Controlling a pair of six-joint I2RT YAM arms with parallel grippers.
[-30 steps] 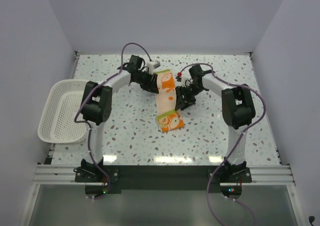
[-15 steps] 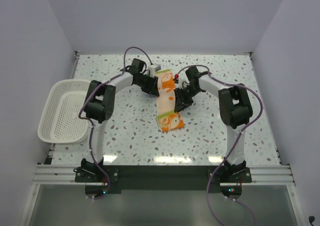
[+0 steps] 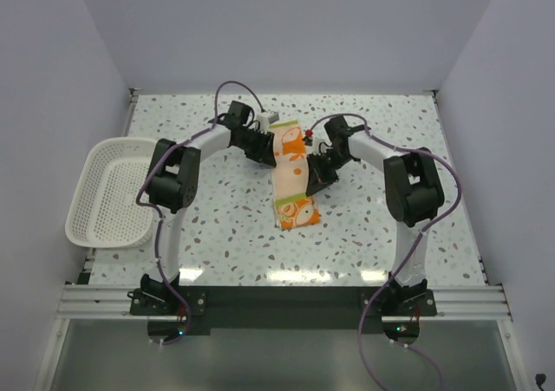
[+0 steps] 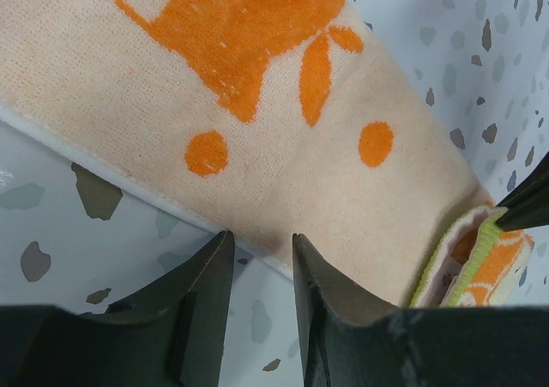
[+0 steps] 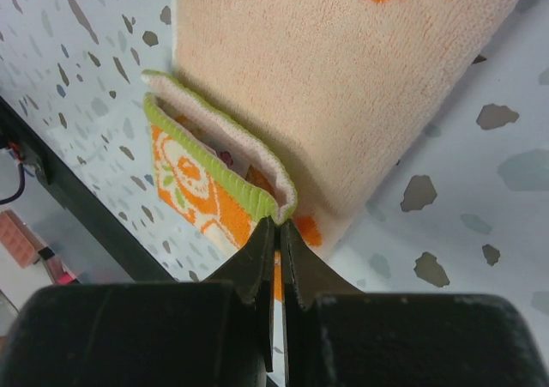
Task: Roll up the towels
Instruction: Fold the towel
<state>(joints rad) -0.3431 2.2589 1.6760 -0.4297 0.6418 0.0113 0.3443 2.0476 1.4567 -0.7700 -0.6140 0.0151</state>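
The towel (image 3: 290,176) is a long peach strip with orange marks, lying flat at mid-table. Its near end (image 3: 297,212) is folded over and shows a green border. My left gripper (image 3: 267,154) sits at the strip's left edge. In the left wrist view the left gripper (image 4: 260,239) is open, its tips just touching the edge of the towel (image 4: 257,87). My right gripper (image 3: 314,179) is at the strip's right edge. In the right wrist view the right gripper (image 5: 278,224) is shut on the folded green-bordered lip (image 5: 214,177) of the towel (image 5: 360,87).
A white mesh basket (image 3: 87,183) stands at the table's left edge. The speckled tabletop (image 3: 390,122) is walled at the back and both sides. Both arms reach inward over the middle.
The left arm has come down a little. The right gripper has moved slightly nearer along the strip's right edge. The towel lies much as before.
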